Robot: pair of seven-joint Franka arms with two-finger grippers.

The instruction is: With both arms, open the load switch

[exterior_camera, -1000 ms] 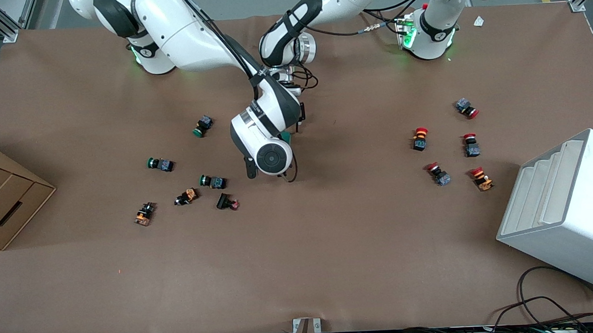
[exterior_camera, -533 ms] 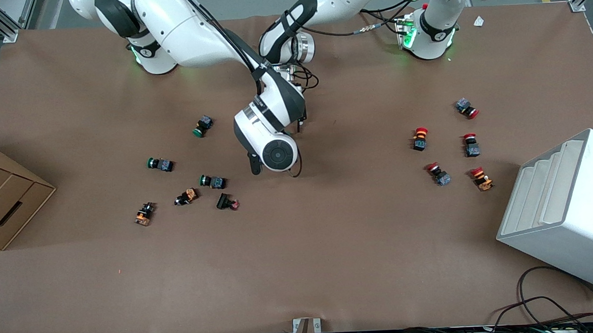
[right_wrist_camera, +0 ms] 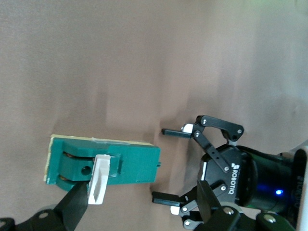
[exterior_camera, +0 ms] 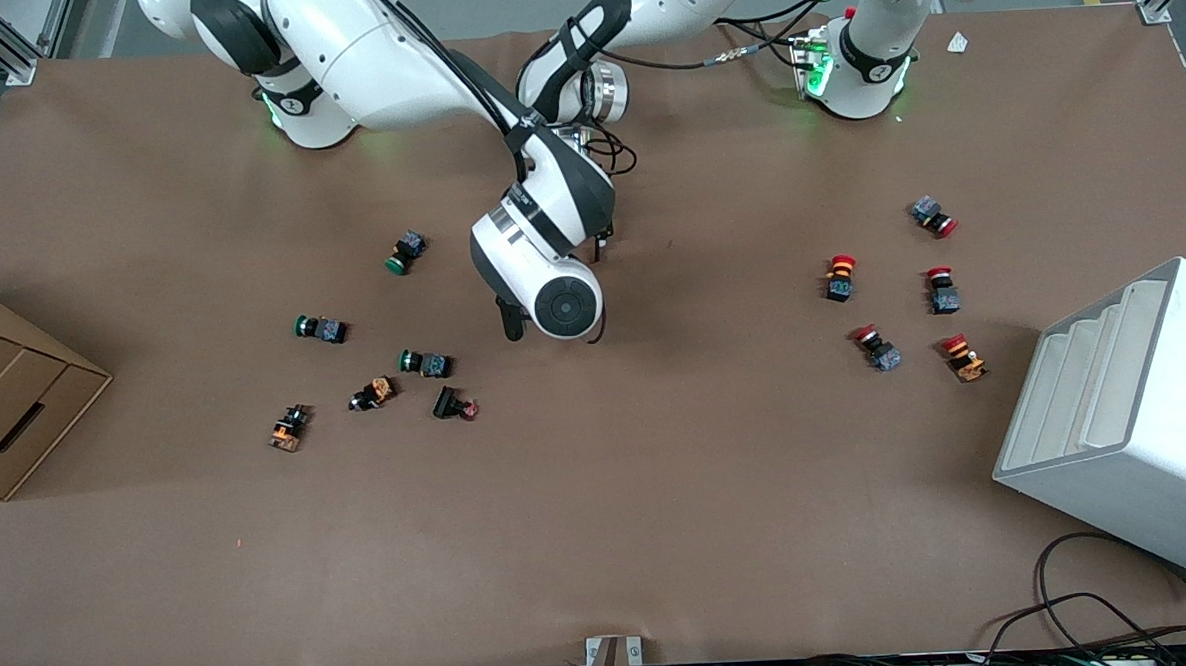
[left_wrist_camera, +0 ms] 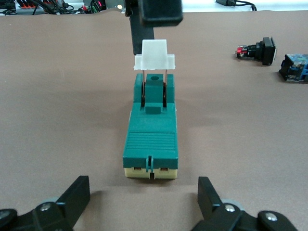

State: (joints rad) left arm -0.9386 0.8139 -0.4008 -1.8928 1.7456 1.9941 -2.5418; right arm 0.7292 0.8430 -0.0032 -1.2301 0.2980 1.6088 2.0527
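The load switch [left_wrist_camera: 151, 132] is a dark green oblong block lying flat on the brown table, with its white lever tab [left_wrist_camera: 154, 55] standing up at one end. My left gripper [left_wrist_camera: 143, 190] is open and low at the block's other end, with the block just clear of its fingers [left_wrist_camera: 77, 197]. My right gripper [right_wrist_camera: 142, 190] is open over the lever end, one finger [right_wrist_camera: 72, 207] close beside the white lever tab [right_wrist_camera: 98, 179]. The right wrist view also shows the load switch [right_wrist_camera: 130, 161] and the open left gripper [right_wrist_camera: 161, 163]. In the front view the right arm's wrist [exterior_camera: 550, 275] hides the switch.
Green and orange push buttons [exterior_camera: 426, 362] lie scattered toward the right arm's end, and red ones [exterior_camera: 841, 277] toward the left arm's end. A cardboard box [exterior_camera: 5, 399] and a white rack [exterior_camera: 1127, 420] stand at the table's ends. Two buttons [left_wrist_camera: 257, 49] lie near the switch.
The right arm's wrist has shifted a little toward the left arm's end of the table and now covers the green edge of the switch seen a second ago.
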